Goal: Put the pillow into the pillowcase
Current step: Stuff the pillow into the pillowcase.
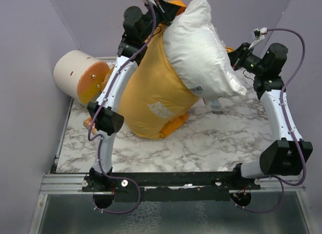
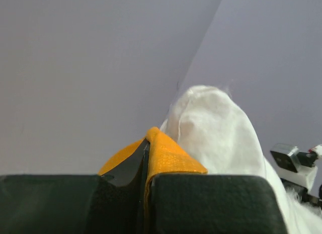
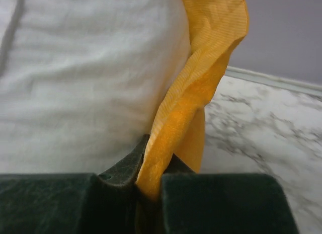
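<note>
Pillowcase [image 1: 153, 93] is hanging over the far left of the marble table [image 1: 211, 148], its lower end resting on the surface, and the left gripper [image 1: 163, 8] is pinching its orange rim with jaws fully closed on the cloth. The pillow [image 1: 201, 53] is bulging against the case's upper right side, raised above the far middle. The right gripper [image 1: 236, 55] is clamping another orange edge, jaws nearly closed on it.

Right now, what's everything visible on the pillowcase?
The pillowcase is thin orange-yellow fabric with white lettering on the side facing the top camera. It hangs bulging and tilted, lower end resting on the marble table. The left pincer and right pincer each clamp a fold of its upper edge, jaws shut on cloth. The white pillow lies against its upper part; how far in it sits can't be told.
</note>
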You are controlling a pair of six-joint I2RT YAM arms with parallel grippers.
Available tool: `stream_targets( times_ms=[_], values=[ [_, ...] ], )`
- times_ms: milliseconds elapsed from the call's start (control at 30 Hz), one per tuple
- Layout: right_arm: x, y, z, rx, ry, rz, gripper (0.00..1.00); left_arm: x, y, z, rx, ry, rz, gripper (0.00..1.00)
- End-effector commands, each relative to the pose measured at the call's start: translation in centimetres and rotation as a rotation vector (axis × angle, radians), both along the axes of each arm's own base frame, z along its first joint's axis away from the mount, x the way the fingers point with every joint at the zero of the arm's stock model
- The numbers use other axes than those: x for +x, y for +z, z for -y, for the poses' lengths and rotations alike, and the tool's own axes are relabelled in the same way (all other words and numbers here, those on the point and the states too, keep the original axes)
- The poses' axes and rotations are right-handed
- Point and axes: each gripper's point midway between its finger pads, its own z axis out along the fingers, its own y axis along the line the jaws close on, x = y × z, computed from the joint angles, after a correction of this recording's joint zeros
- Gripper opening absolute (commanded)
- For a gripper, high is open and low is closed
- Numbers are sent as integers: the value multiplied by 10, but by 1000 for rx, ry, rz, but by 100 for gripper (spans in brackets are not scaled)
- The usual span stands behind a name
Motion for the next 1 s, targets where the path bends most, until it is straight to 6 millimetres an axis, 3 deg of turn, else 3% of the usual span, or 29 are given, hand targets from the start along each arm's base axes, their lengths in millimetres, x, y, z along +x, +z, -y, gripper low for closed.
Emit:
stream_targets(
  times_ms=[0,100,267,367,433,500,600,700,833,967],
  values=[
    [31,-51,55,-211,-236,48,7,23,-43,48,-31,-177,-58,0],
    [25,-74,54,-274,-140,45,8,29,-66,72,-40,-248,-73,0],
    [-11,-88,36,-348,60,90,13,31,-106,107,-9,-322,-109,0],
    [-21,-103,45,-447,15,85,24,26,-125,127,4,-365,-127,0],
    [-23,-108,62,-530,-63,83,38,21,-138,142,14,-396,-139,0],
    [-21,-91,93,-593,-168,119,55,15,-152,158,31,-426,-152,0],
    [-20,-43,143,-660,-312,207,77,6,-174,179,57,-470,-178,0],
    [-20,-10,168,-734,-389,272,91,-1,-188,194,73,-499,-188,0],
    [-26,4,161,-775,-340,323,96,-8,-204,211,88,-526,-196,0],
    [-60,-18,118,-715,-66,377,98,-10,-224,223,96,-542,-221,0]
  ],
)
